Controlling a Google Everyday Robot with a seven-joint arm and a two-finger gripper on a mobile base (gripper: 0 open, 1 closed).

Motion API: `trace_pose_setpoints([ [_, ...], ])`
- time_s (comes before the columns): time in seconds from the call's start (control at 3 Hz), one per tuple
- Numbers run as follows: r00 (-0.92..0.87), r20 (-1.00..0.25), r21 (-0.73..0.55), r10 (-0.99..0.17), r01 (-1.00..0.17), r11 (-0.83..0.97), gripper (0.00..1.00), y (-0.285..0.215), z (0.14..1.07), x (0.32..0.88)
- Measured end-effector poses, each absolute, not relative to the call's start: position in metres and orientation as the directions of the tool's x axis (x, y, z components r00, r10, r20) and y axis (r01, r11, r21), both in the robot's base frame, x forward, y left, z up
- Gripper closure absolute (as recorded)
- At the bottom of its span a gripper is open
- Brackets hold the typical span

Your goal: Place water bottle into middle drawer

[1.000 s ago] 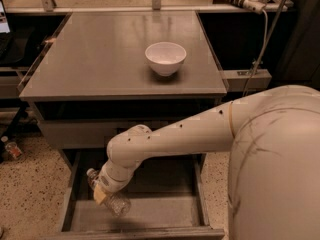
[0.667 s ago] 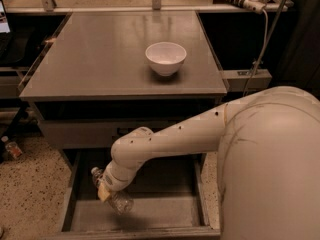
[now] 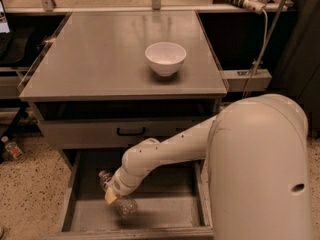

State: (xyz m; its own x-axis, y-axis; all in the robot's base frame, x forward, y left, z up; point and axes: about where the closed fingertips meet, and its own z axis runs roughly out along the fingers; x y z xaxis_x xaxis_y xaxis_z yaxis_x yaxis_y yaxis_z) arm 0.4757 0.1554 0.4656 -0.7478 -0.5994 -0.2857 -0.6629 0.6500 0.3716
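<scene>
Gripper (image 3: 114, 194) is clamped on water bottle (image 3: 126, 206) over middle drawer (image 3: 167, 210), 7 o'clock of bowl (image 3: 165, 58).

Bottle (image 3: 125, 206): clear, ribbed, tilted with its cap toward the upper left, clamped at mid-body by the gripper (image 3: 112, 194) inside the drawer (image 3: 167, 210). Drawer: grey, pulled open, flat floor, low side walls.

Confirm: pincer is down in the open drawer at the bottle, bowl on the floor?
No. The bowl sits on the cabinet top, not the floor; the camera view shows it. The pincer is down in the open drawer at the bottle.
</scene>
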Motion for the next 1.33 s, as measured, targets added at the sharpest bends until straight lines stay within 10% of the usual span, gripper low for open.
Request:
trace_pose_setpoints([
  [1.33, -0.799, -0.353, 0.444, -0.486, -0.601, 0.665, 1.00, 0.143, 0.394, 0.497],
])
